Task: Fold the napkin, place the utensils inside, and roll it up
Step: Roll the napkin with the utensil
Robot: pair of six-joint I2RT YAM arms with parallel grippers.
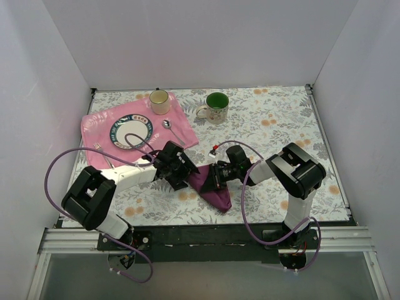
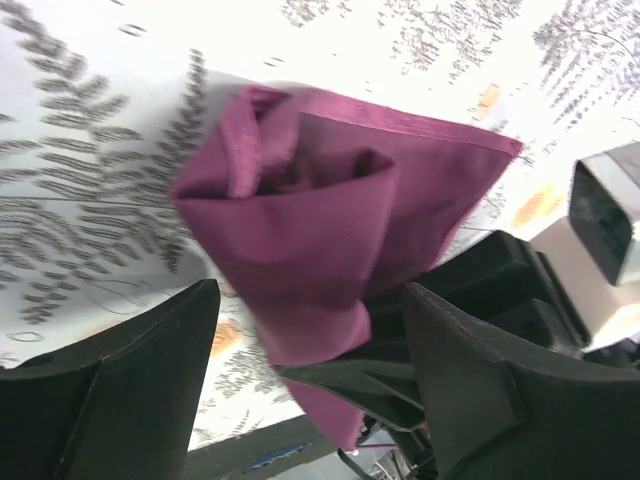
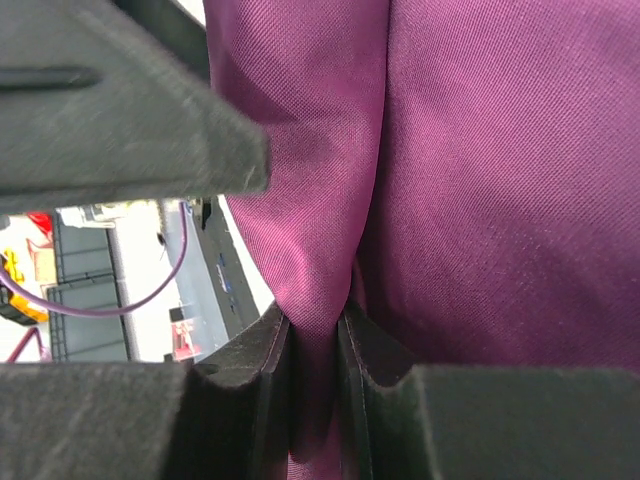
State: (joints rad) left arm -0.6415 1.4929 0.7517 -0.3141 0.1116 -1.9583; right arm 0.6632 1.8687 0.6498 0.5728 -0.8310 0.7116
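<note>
Both my grippers are sitting at the napkin (image 1: 212, 186), which is bunching up over the near middle of the table (image 1: 269, 125): my right gripper (image 3: 315, 345) is pinching a fold of it, my left gripper (image 2: 310, 300) is gaping wide just beside it

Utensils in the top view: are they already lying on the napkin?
No, the fork and spoon lie on the pink mat on either side of the plate, well apart from the napkin.
</note>
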